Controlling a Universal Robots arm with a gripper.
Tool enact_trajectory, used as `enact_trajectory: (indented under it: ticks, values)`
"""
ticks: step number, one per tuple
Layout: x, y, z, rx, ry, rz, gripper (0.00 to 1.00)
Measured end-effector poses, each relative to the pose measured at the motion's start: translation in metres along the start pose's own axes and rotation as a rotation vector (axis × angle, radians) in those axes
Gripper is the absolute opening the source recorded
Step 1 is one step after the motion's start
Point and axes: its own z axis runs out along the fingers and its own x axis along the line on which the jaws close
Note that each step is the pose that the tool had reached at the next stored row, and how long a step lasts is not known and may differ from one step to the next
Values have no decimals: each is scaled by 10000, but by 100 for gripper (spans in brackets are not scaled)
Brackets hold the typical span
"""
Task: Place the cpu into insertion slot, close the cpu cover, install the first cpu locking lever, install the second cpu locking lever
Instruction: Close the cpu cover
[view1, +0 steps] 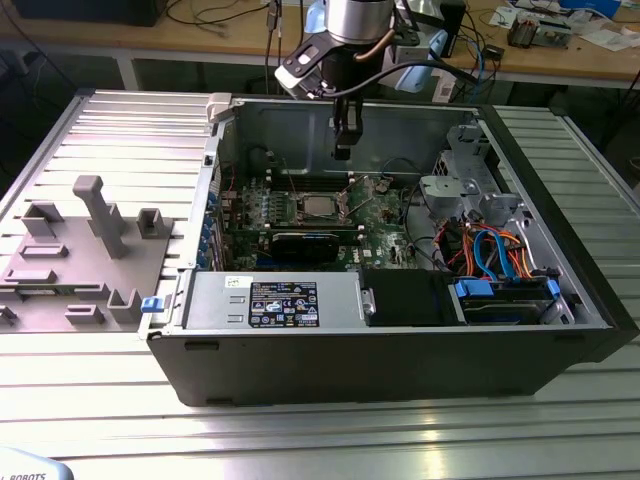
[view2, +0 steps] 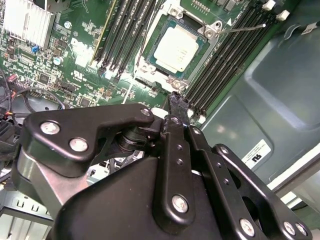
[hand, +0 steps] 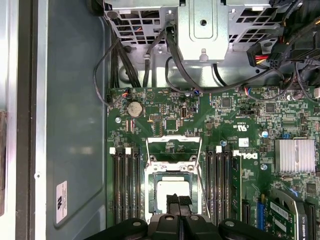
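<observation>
One cpu (view2: 175, 47) sits in the insertion slot (view2: 209, 31).
End effector (view2: 177, 100) just above — fingers (hand: 172, 201) pinched together, empty, likely for pushing.

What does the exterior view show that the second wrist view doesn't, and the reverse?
Exterior view: the whole open computer case, its power supply, and a grey fixture tray on the exterior view's left. Second wrist view: the black memory slots up close and a finned silver heatsink. Both: the gripper, fingers shut, near the cpu on the green circuit board.
</observation>
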Motion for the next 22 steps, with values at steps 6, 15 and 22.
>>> enact_trajectory:
  ticks: [6,15,22]
  values:
    - [0,16,3,0,0,0,11]
    - [0,36,4,1,0,0,11]
    - [0,50,7,1,1,0,11]
